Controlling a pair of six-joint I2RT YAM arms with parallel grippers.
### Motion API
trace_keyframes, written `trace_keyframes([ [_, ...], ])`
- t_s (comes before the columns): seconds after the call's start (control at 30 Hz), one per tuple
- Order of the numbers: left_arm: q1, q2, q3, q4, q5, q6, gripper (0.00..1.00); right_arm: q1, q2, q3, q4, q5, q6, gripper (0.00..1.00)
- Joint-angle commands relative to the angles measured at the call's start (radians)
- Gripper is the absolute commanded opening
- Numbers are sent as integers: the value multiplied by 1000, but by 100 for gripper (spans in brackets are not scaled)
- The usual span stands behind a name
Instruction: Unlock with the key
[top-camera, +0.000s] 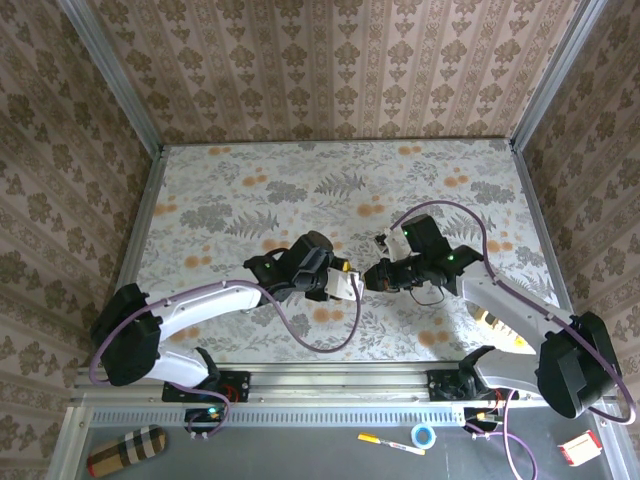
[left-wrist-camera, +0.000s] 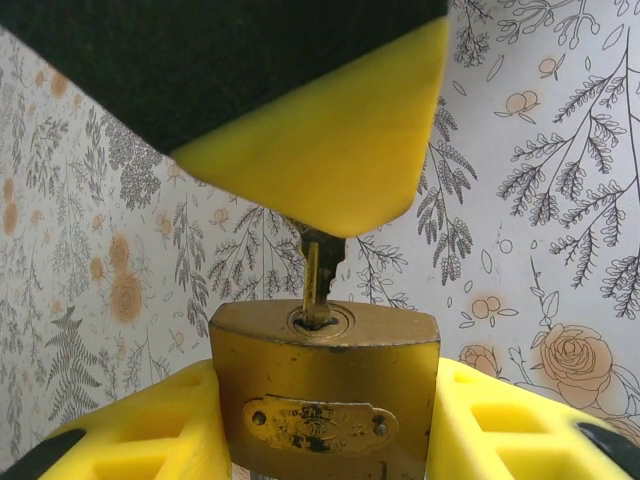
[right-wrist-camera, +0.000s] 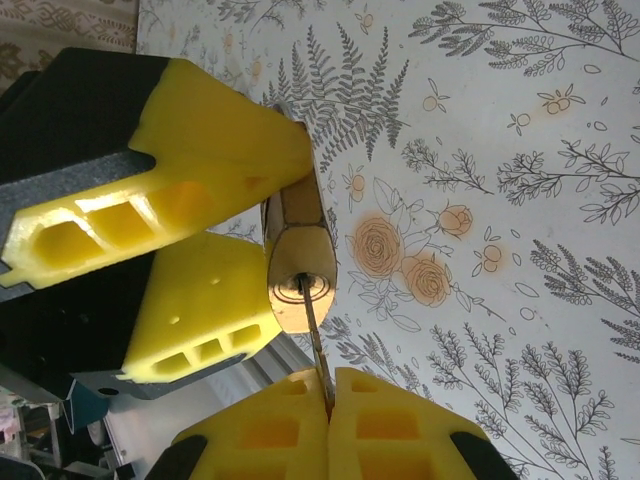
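As key (left-wrist-camera: 312, 288) sits in padlock (left-wrist-camera: 325, 385), both gripped

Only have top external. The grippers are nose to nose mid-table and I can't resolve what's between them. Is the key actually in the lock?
Observer: Yes. On left wrist, the key sits in the keyhole of the brass padlock.
Operator: Is right gripping it?
Observer: Right wrist shows the right gripper shut on the key's outer end, with the blade running straight into the lock.
Operator: And the lock itself, is it loose?
Observer: No. The left gripper clamps the padlock body from both sides.
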Motion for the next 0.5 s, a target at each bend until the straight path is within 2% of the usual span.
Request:
trace_keyframes([
  [0.0, -30, -10, 9, 109, 60, -1, 10, 5, 19, -2, 67, -57, 23, 0],
  [0.17, -39, -7, 19, 121, 99, -27, 6, 10, 20, 6, 68, -56, 18, 0],
  [0.47, -82, 4, 18, 190, 100, -58, 1, 25, 59, 25, 78, -53, 17, 0],
])
